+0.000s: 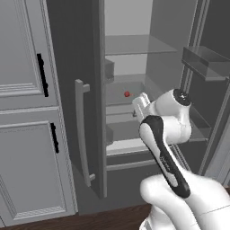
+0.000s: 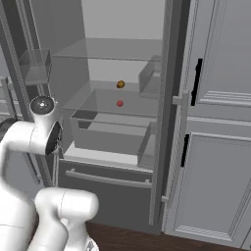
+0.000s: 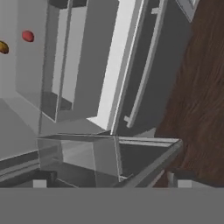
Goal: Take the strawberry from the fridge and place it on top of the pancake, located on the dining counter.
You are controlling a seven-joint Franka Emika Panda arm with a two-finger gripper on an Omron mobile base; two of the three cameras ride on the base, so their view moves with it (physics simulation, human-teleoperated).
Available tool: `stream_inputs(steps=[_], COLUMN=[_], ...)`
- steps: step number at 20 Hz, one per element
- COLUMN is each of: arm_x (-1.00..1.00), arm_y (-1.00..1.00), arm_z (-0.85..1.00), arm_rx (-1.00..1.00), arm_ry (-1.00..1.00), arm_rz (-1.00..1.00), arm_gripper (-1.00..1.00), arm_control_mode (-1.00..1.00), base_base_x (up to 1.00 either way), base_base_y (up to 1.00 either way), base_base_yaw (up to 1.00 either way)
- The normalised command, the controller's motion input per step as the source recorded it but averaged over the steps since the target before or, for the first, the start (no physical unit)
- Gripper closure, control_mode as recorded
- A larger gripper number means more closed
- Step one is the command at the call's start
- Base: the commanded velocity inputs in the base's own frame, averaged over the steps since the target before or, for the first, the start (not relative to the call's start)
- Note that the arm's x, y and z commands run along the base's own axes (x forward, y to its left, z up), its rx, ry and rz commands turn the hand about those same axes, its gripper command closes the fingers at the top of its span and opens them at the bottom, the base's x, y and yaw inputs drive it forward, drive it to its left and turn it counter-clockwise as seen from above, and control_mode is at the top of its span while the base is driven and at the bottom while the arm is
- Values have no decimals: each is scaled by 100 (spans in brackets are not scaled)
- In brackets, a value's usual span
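One tiny round red strawberry (image 2: 119, 103) on fridge (image 2: 98, 63) shelf

Glass shelf (image 2: 98, 105) inside the open fridge (image 2: 122, 59), with the strawberry (image 2: 120, 103) and a small orange-brown item (image 2: 120, 84).

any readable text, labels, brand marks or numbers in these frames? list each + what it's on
None. The fridge, its door bins and glass shelves, the grey cabinets and the strawberry all render plain, with no lettering, logos or digits.
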Motion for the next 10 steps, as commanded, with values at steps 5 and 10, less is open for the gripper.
stream_inputs(steps=[5, 10], arm_x=[89, 89], arm_y=[-2, 46], arm_z=[0, -7], arm_rx=[65, 28], arm_ry=[26, 20], arm_rz=[8, 22], arm_gripper=[-100, -100], arm_control_mode=[-100, -100], base_base_x=[0, 0], base_base_y=[0, 0], base_base_yaw=[0, 0])
